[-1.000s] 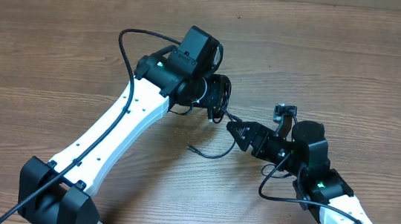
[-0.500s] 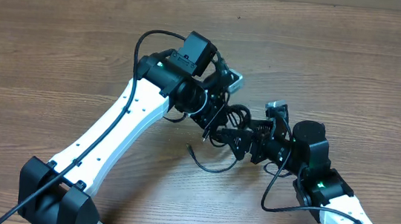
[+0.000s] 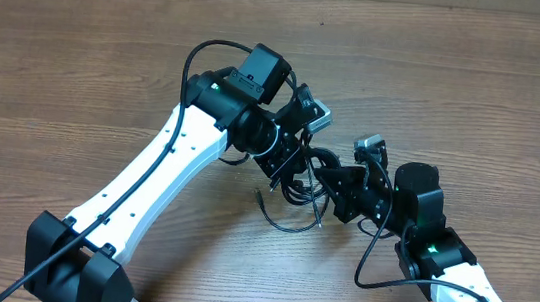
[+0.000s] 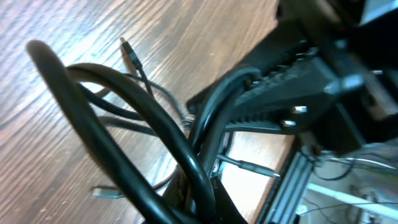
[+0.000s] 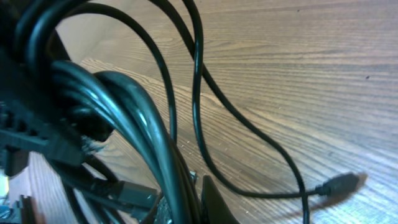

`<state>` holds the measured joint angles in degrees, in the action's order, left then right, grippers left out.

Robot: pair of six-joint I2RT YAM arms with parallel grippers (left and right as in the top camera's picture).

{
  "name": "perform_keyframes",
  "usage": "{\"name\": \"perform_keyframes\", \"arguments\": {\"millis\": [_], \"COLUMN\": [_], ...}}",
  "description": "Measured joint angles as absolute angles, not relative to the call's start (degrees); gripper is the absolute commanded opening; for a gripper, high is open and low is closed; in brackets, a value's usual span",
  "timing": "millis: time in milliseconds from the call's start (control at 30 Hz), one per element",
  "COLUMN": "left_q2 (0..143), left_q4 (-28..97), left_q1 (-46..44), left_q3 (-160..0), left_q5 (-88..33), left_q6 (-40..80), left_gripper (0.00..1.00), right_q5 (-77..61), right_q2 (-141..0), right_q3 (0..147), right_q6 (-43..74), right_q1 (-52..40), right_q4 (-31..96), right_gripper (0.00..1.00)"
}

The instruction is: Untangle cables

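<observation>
The cables are a knot of thin black cords held above the wooden table between my two grippers. My left gripper is shut on the knot from the left. My right gripper is shut on it from the right, almost touching the left one. In the left wrist view the cables run through the shut left gripper, and a small plug lies on the wood. In the right wrist view the cables pass through the right gripper. One loose end carries a plug on the table.
A loose loop of cord hangs from the knot down to the table between the arms. Thicker black arm cables arch over the left arm, and another curls beside the right arm.
My left gripper swung round and moved the knot. My right gripper shut on the cords. The loose loop shifted slightly.
</observation>
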<state>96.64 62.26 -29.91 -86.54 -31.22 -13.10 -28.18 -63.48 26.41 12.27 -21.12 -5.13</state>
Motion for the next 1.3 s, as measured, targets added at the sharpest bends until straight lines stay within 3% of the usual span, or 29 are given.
{"name": "perform_keyframes", "arguments": {"millis": [100,200,300,367,500,667,900,1000,1200,1300], "left_q2": [96.6,96.6,96.6,96.6,96.6,96.6,96.6,96.6,98.7,101.7], "left_q4": [61.9,61.3,61.2,60.5,58.1,55.2,54.0,54.5,55.3,55.5], "left_q1": [-30.3,-30.4,-30.5,-30.6,-30.2,-30.0,-30.0,-30.0,-30.0,-30.0], "left_q3": [-86.6,-86.6,-86.6,-86.6,-86.6,-86.6,-86.6,-86.6,-86.8,-86.8], "left_q5": [-25.8,-18.3,-11.0,-6.9,-1.0,-1.8,-10.1,-11.5,-13.3,-14.7], "left_q6": [-9.4,-2.1,6.3,10.6,17.9,24.2,27.1,27.3,28.7,29.4], "left_gripper": [0.28,0.32,0.42,0.65,0.80,0.85,0.84,0.78,0.47,0.38], "right_q5": [-28.5,-29.0,-30.1,-31.2,-33.4,-34.8,-36.0,-36.4,-38.2,-38.6], "right_q2": [-63.5,-63.5,-63.5,-63.5,-63.5,-63.5,-63.5,-63.5,-63.5,-63.5], "right_q3": [26.4,26.4,26.4,26.4,26.3,26.3,26.3,26.3,26.3,26.3], "right_q6": [14.5,17.1,19.0,19.7,20.4,21.1,22.1,22.3,22.5,22.5], "right_q1": [-21.2,-21.2,-21.5,-21.5,-21.4,-21.4,-21.4,-21.4,-21.4,-21.4], "right_q4": [-5.1,-4.8,-3.9,-3.4,-3.3,-3.3,-3.4,-3.4,-3.8,-3.8], "right_gripper": [0.04,0.04,0.04,0.04,0.04,0.04,0.04,0.04,0.04,0.04]}}
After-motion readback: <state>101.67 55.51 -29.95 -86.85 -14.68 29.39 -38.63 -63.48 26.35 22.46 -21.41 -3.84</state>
